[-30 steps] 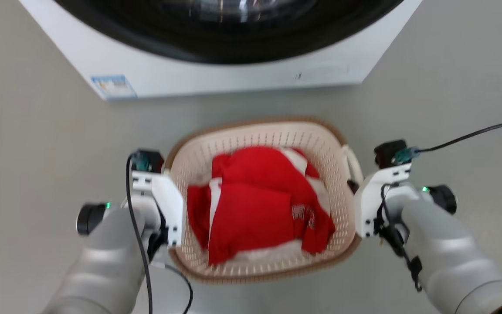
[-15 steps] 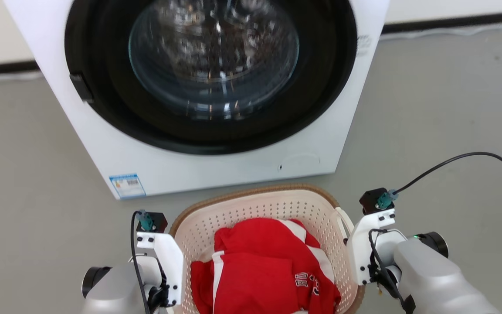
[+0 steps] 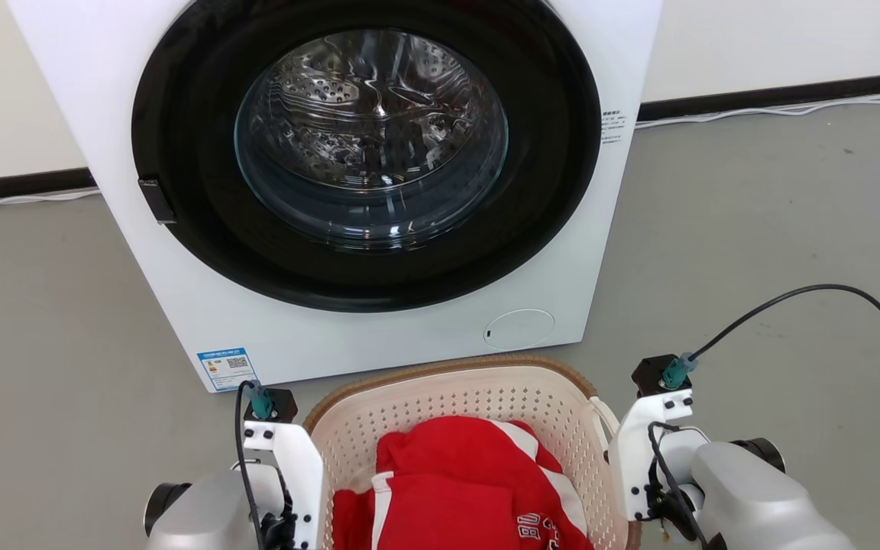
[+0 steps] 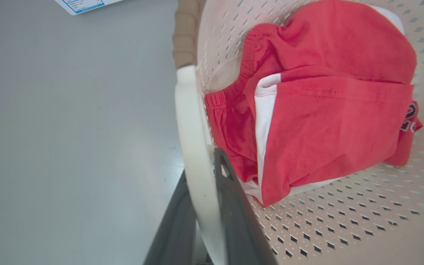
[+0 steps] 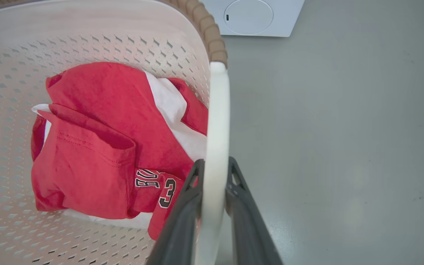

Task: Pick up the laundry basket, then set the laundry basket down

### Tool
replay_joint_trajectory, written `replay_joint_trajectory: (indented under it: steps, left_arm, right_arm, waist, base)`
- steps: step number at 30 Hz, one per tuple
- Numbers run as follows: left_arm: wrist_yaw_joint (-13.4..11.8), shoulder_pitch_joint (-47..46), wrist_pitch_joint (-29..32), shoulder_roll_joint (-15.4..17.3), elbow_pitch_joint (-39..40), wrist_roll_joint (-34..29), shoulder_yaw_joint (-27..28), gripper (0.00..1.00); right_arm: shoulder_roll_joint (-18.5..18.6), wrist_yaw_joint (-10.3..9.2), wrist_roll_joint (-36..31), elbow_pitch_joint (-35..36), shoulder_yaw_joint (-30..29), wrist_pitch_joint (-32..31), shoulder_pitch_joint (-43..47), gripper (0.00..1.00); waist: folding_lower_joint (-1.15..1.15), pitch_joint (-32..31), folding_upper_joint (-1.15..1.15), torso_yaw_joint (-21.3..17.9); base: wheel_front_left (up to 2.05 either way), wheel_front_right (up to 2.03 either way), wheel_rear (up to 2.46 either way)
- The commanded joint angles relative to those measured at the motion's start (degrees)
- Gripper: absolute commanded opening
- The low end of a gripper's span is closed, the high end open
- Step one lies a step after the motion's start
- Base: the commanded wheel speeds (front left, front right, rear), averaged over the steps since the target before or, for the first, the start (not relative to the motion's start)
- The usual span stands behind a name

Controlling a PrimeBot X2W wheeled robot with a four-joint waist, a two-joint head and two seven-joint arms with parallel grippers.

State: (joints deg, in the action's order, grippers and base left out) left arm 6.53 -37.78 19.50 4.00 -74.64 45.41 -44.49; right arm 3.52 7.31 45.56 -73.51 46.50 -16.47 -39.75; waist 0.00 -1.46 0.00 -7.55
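A: Nearest first. Left gripper point(image 4: 201, 165)?
B: Both dark fingers are clamped on the white left handle point(image 4: 191, 121) of the laundry basket point(image 3: 455, 397). One finger sits on each side of the loop, touching it.
A: Right gripper point(image 5: 215, 162)?
B: Same. It is pinched on the right handle point(image 5: 217, 110), with the loop running up between the fingers.
A: Basket position?
B: Between the two wrists at the bottom of the head view, just in front of the washing machine point(image 3: 379, 336). Cream perforated walls, brown woven-look rim. Its base is clear of the floor point(image 3: 753, 229).
A: Contents?
B: One red garment point(image 3: 455, 473) with white panels, crumpled on the bottom. A printed "3" shows in the right wrist view.
A: Further out?
B: Grey floor, with a black cable point(image 3: 829, 290) arcing over it from the right wrist. The machine is white, and its round glass door point(image 3: 371, 137) has a black surround with the steel drum visible through it. Blue label point(image 3: 226, 368) at the lower left corner, round cap point(image 3: 519, 329) at the lower right. Behind it, a pale wall with a dark baseboard point(image 3: 784, 93).
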Motion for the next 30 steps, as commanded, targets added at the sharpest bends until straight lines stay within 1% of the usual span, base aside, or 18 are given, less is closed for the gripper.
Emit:
replay_joint_trajectory:
  steps: [1,20,30]
  left_arm:
    - [0.55,-1.28,0.47,1.76,0.68,-0.01,0.74,0.00]
    - [0.63,-1.40,1.41,2.50,0.68,0.98,0.00,0.00]
    - [0.66,-1.79,1.71,2.33,0.68,1.07,-0.63,0.00]
  right_arm:
    - [-0.12,0.18,0.43,0.47,0.94,-0.15,-0.33,0.00]
    - [-0.13,0.18,3.11,1.62,3.02,-1.92,-0.39,0.00]
    - [-0.05,0.18,4.46,1.83,4.05,-2.92,-0.86,0.00]
  waist:
    - [0.00,-0.11,0.00,-0.02]
    - [0.00,-0.01,0.00,-1.23]
    - [0.00,-0.60,0.00,-1.70]
  base:
    - [0.00,0.00,0.00]
    - [0.00,0.00,0.00]
    - [0.00,0.00,0.00]
